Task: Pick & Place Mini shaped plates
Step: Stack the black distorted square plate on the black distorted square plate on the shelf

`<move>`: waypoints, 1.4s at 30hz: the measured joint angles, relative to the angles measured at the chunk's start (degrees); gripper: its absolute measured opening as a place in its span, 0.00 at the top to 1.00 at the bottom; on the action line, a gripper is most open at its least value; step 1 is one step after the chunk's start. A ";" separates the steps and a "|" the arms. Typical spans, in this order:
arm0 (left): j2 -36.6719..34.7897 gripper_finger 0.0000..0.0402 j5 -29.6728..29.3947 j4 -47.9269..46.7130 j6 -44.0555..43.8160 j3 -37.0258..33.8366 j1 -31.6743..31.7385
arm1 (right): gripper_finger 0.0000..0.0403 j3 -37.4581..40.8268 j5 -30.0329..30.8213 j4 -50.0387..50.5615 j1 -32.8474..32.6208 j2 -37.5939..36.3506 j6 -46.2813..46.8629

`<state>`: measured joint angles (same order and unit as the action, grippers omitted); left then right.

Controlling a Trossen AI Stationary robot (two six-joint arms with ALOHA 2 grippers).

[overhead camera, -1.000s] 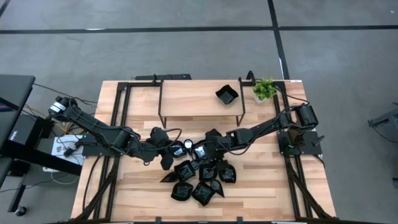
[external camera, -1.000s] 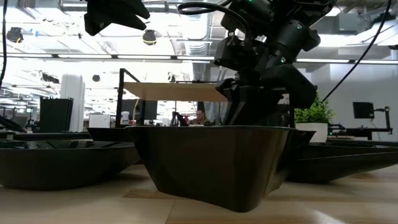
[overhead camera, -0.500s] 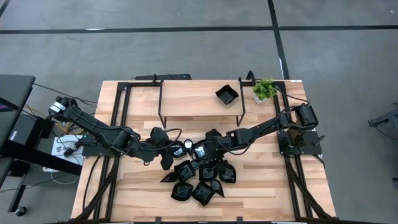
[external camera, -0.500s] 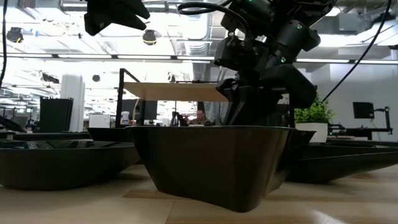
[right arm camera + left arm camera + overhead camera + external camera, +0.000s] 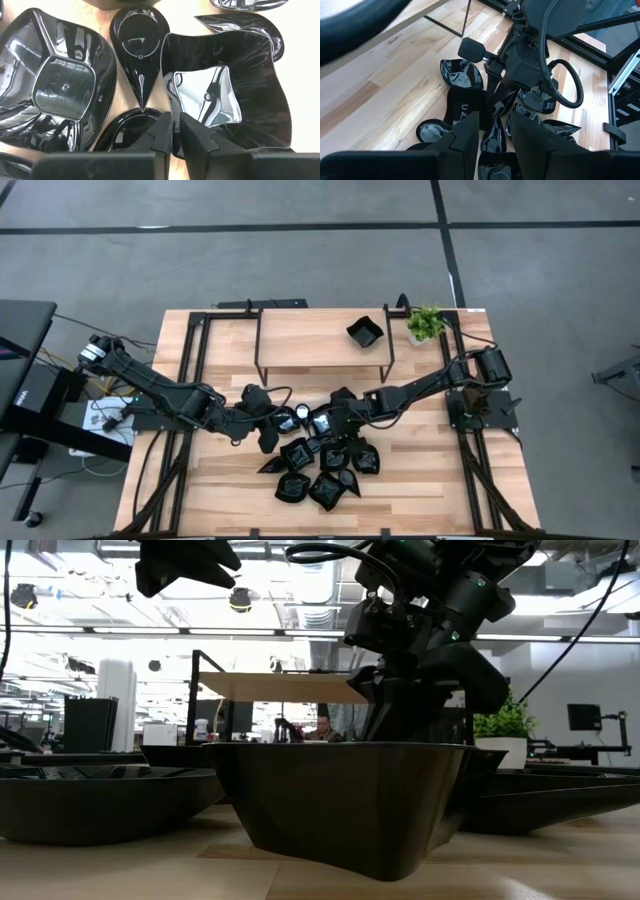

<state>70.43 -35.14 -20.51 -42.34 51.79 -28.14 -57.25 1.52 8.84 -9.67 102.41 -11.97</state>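
Mini plates (image 5: 322, 468) heaped just front of shelf (image 5: 320, 340); one already on it. My R gripper (image 5: 176, 131) pinching square plate (image 5: 220, 95) rim, fingers nearly together, for lift. L gripper (image 5: 494, 131) beside heap, jaws part-spread, empty, waiting.
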 joint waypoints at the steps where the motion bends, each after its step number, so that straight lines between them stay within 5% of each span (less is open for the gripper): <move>1: 0.00 0.72 0.00 0.00 0.01 0.00 0.00 | 0.94 -0.04 0.00 0.03 0.00 0.00 0.00; 42: 0.00 0.72 0.02 0.04 0.01 0.00 0.00 | 1.00 -10.96 1.53 12.38 -0.41 -0.55 -3.66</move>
<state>70.43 -35.11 -20.47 -42.33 51.79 -28.14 -68.21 3.05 21.22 -10.08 101.86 -15.63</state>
